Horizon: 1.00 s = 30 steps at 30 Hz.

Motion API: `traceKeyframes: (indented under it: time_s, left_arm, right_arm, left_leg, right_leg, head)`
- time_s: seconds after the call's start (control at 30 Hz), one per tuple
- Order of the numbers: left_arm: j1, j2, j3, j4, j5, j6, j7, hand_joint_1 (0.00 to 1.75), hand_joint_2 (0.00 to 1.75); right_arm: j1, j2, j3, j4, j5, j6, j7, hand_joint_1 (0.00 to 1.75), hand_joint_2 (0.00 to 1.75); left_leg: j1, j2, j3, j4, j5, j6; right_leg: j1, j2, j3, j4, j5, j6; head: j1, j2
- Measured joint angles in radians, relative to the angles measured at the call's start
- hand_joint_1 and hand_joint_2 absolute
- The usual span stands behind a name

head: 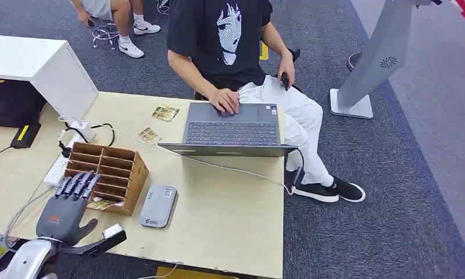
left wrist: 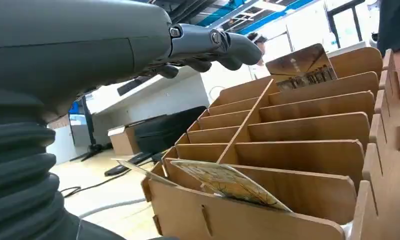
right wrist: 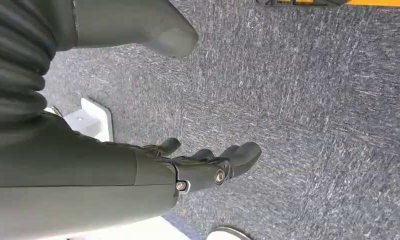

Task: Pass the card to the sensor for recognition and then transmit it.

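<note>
Your left hand (head: 67, 206) sits at the near left of the table (head: 230, 221), fingers extended and slightly apart, holding nothing; the fingertips (head: 79, 181) reach the near face of the wooden slotted rack (head: 111, 168). From the hand, the rack stands at 12 to 1 o'clock, just beside it. In the left wrist view the hand (left wrist: 208, 47) hovers above the rack (left wrist: 298, 130), apart from its dividers.

Cards (five can be counted): one card (left wrist: 228, 182) lies tilted in the rack's nearest slot, below the fingers and not touched by them; it also shows at the rack's near foot in the head view (head: 100, 204). A second card (left wrist: 302, 67) stands in the near left slot, a third upright in the far slot. Two more cards lie flat on the table at 1 o'clock, well beyond the rack: one (head: 165, 113) near the far edge, one (head: 150, 136) just left of the laptop (head: 233, 129).

The grey card sensor (head: 158, 206) lies flat at 3 o'clock from the hand, just right of the rack; a small mark on its near end is too small to read.

Your right hand (right wrist: 208, 162) hangs over grey carpet (right wrist: 313, 100), fingers extended, holding nothing.

One person (head: 230, 46) sits at the far side, one hand on the laptop. One white power strip (head: 58, 168) lies left of the rack.
</note>
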<state>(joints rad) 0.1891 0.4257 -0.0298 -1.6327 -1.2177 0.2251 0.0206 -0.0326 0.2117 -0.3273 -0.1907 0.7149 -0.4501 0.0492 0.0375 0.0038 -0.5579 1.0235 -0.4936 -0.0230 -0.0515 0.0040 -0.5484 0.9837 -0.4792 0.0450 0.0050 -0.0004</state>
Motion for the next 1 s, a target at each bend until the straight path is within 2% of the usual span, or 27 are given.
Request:
traceKeyframes:
  time_s: [0.43, 0.57, 1.0]
  left_arm:
    - [0.000, 0.000, 0.000, 0.004, 0.002, 0.005, 0.000, 0.00, 1.75]
    - [-0.001, -0.005, 0.000, 0.015, 0.015, -0.006, -0.001, 0.33, 1.75]
    - [-0.007, -0.019, 0.000, 0.053, 0.033, -0.015, -0.012, 0.30, 1.75]
  right_arm:
    - [0.000, 0.011, -0.008, 0.000, -0.001, -0.005, 0.003, 0.00, 1.75]
    - [0.000, 0.011, -0.009, 0.000, 0.000, -0.003, -0.005, 0.00, 1.75]
    - [0.000, 0.010, -0.016, 0.000, 0.012, 0.002, -0.008, 0.00, 1.75]
  left_leg:
    - [0.000, 0.000, 0.000, 0.000, 0.000, 0.000]
    - [0.000, 0.000, 0.000, 0.000, 0.000, 0.000]
    - [0.000, 0.000, 0.000, 0.000, 0.000, 0.000]
  right_leg:
    - [0.000, 0.000, 0.000, 0.000, 0.000, 0.000]
    - [0.000, 0.000, 0.000, 0.000, 0.000, 0.000]
    - [0.000, 0.000, 0.000, 0.000, 0.000, 0.000]
  head:
    - [0.000, 0.000]
    - [0.000, 0.000]
    - [0.000, 0.000]
